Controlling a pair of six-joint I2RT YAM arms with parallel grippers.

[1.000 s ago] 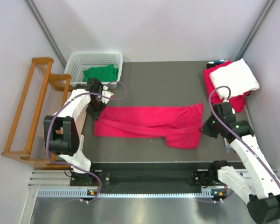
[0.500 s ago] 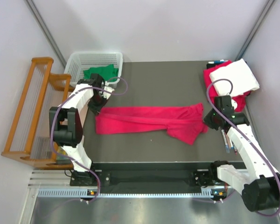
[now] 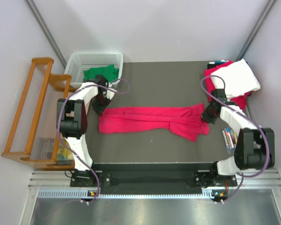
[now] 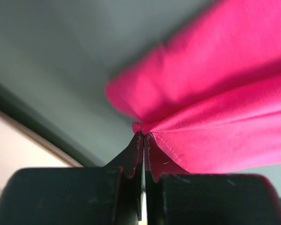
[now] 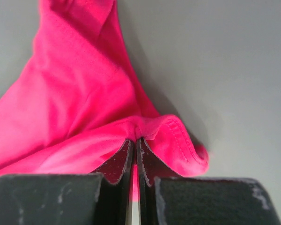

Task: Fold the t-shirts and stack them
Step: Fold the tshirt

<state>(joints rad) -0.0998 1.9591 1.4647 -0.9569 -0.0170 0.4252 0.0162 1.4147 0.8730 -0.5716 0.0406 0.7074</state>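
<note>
Pink t-shirt drawn back, left gripper and right gripper clamping its ends, basket far-left, folded stack far-right

From above, the left end effector at 9 o'clock and the right end effector at 3 o'clock hide their fingertips under their own wrists. In the left wrist view the red t-shirt blurs toward 1 o'clock and runs off the right edge; in the right wrist view it leaves by the left edge. The small coloured objects at 4 o'clock on the table look like marker pens.
</note>
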